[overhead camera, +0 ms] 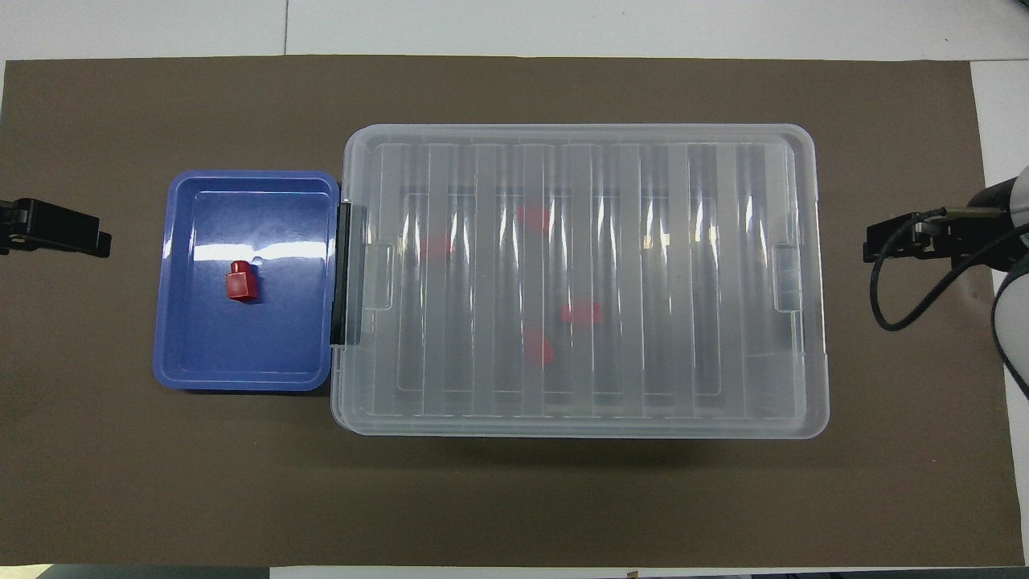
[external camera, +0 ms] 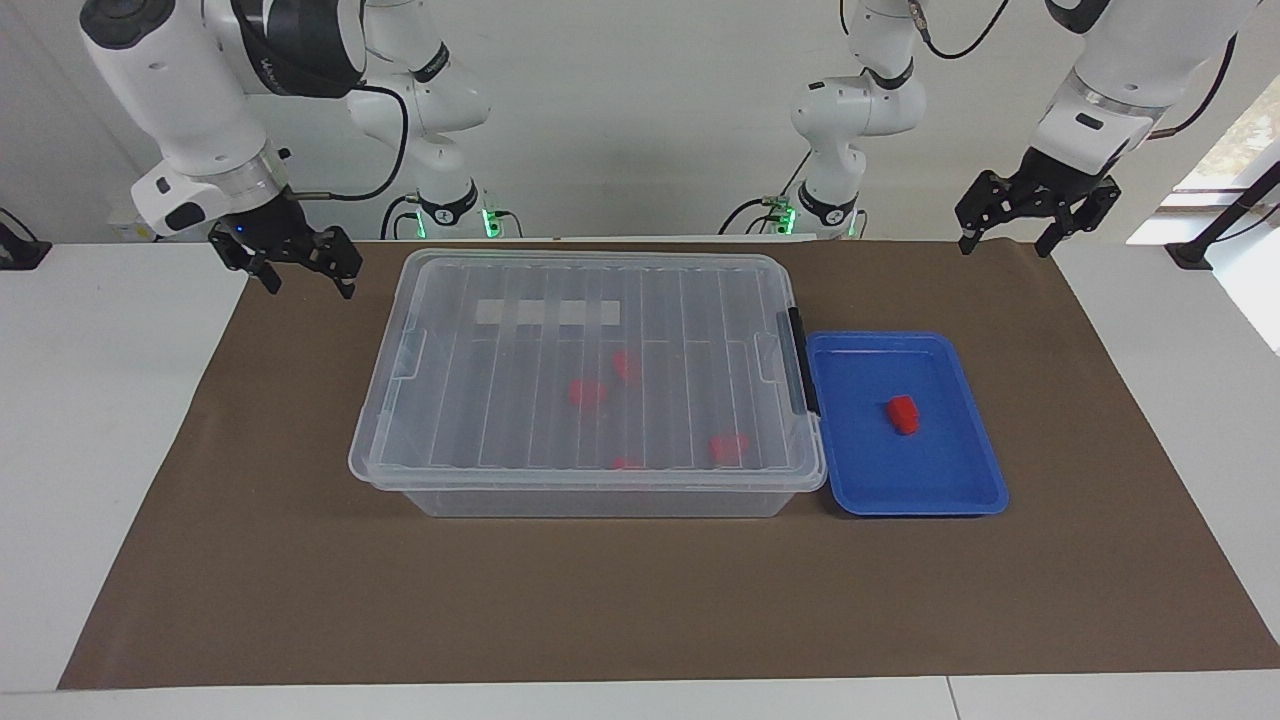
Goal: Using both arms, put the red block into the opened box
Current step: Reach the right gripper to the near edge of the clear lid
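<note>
Facing, both tools spread empty (overhead shows only tips), red block (external camera: 903, 414) in tray (external camera: 960, 500).

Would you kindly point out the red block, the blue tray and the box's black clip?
red block (external camera: 904, 413), facing view, its top face.
blue tray (external camera: 920, 506), facing view, rim farthest from the robots.
black clip (overhead camera: 342, 273), overhead view, middle of the bar.
</note>
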`<move>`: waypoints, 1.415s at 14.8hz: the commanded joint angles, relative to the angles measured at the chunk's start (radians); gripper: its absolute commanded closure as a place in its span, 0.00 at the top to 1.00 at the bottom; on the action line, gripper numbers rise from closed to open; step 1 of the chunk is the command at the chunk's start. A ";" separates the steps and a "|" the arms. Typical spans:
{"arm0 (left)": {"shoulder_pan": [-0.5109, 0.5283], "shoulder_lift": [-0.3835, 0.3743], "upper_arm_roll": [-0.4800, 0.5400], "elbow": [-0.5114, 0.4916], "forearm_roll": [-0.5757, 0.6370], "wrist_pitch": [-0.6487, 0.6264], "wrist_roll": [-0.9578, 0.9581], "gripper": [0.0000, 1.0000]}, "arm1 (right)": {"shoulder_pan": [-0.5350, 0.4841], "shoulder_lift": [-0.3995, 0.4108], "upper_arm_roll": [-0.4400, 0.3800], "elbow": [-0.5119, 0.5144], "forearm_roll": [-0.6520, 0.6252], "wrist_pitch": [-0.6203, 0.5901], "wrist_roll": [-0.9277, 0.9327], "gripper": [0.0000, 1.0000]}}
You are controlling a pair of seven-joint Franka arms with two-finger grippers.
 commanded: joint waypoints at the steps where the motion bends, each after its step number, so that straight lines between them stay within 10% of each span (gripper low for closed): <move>1: -0.003 -0.015 -0.001 -0.001 -0.011 -0.011 0.002 1.00 | 0.031 0.029 0.004 -0.039 0.015 0.082 -0.019 1.00; 7: -0.034 -0.057 0.009 -0.061 -0.008 -0.002 0.003 1.00 | 0.051 0.053 0.004 -0.179 0.015 0.260 -0.024 1.00; 21: -0.112 -0.003 0.135 -0.033 -0.011 0.049 0.003 1.00 | -0.024 0.038 0.001 -0.228 0.015 0.255 -0.096 1.00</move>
